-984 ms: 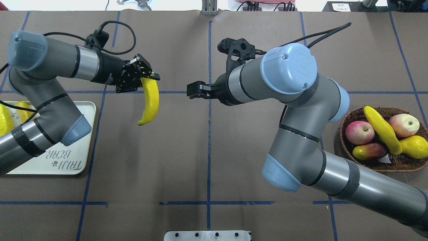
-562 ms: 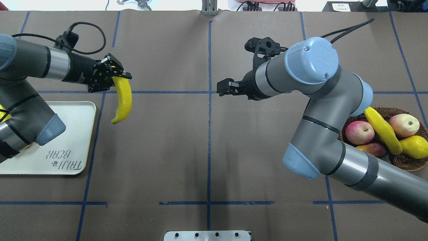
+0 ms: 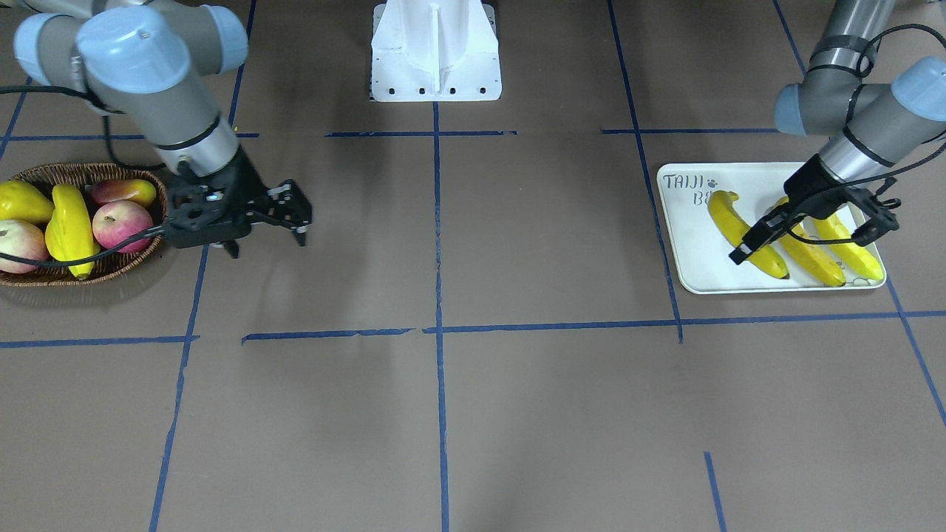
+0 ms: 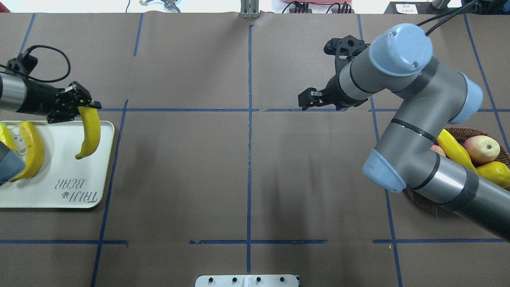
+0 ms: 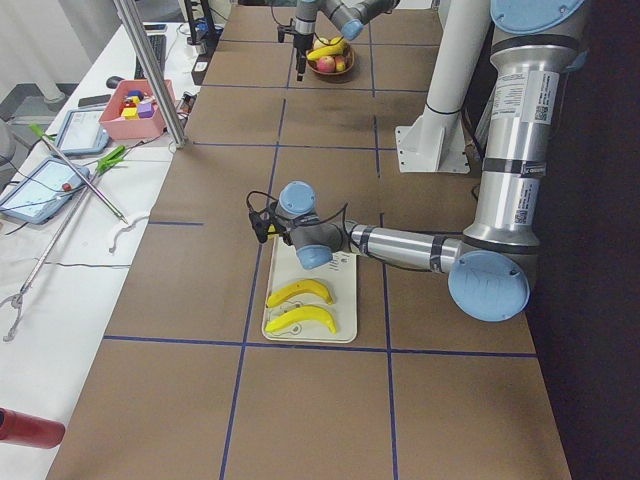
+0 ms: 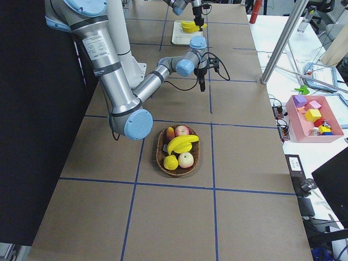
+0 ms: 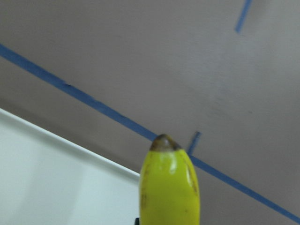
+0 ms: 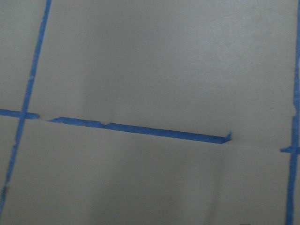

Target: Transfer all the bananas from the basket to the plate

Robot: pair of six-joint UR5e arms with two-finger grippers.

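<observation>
Yellow catches the eye first: I count four bananas. The held banana lies roughly level, gripped around its middle, in the left gripper, which is clamped tight on it. It hovers over the side of the plate nearest the table's middle. A middle banana and an outer banana lie flat on the plate, side by side and roughly parallel. The basket banana rests on top of the other fruit in the basket, at the far end of the table from the plate.

That other fruit comes to four pieces: an apple touching the basket banana, a second apple on its other side, one yellow pear and one red-and-green fruit.

Of the two arms, the right one holds its right gripper above bare table between the centre line and the basket. No fruit is in it, and its jaws are wide apart.

Brown paper covers the table, ruled into large squares by blue tape. A white mounting base stands at the robot's edge. Past the table, a white bench carries a pink bin of coloured blocks, with a metal pole rising at its edge.
</observation>
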